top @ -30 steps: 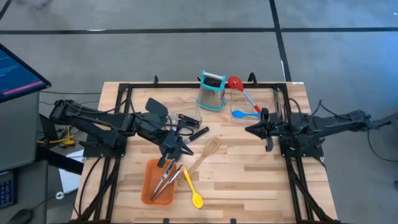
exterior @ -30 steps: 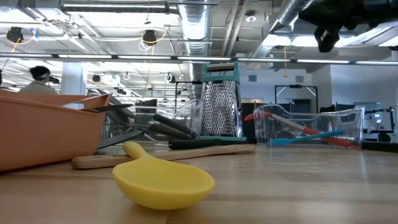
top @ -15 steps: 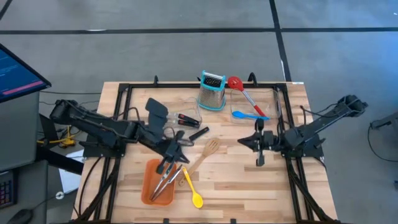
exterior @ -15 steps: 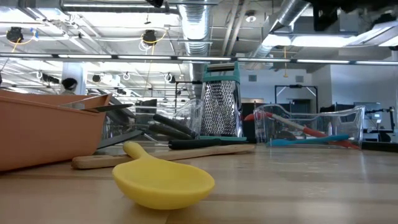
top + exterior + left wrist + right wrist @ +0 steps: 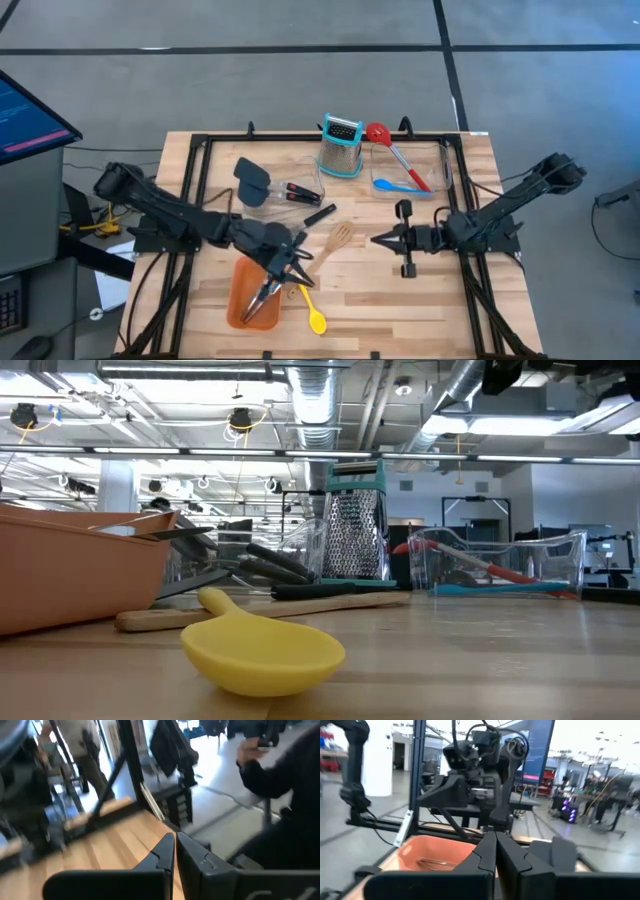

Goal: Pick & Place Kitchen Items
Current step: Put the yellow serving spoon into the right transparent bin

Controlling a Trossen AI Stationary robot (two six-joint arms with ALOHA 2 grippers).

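Observation:
My left gripper (image 5: pixel 298 262) is shut and empty, above the right far corner of the orange tray (image 5: pixel 240 300), which holds the steel tongs (image 5: pixel 268 290). Its shut fingertips show in the left wrist view (image 5: pixel 175 842). My right gripper (image 5: pixel 378 240) is shut and empty, pointing toward the table's left, right of the wooden slotted spatula (image 5: pixel 335 243). The yellow spoon (image 5: pixel 311 310) lies on the table beside the tray. The red slotted spoon (image 5: pixel 392 152) and blue spoon (image 5: pixel 395 185) lie in a clear bin. The black spatula (image 5: pixel 252 180) and black-handled tools (image 5: pixel 302 192) lie at the far left.
A steel box grater (image 5: pixel 341 146) stands at the far middle, next to the clear bin (image 5: pixel 440 165). The right wrist view shows the tray (image 5: pixel 412 851) with the tongs (image 5: pixel 434 864) and my left arm (image 5: pixel 480 765) beyond it. Bare wood lies at the near right.
My left gripper has gone toward the table's near edge, to above the tray's corner. My right gripper has gone toward the table's left and near edge, while that arm's elbow has swung toward the far side. The blue spoon's handle has dropped lower in the clear bin.

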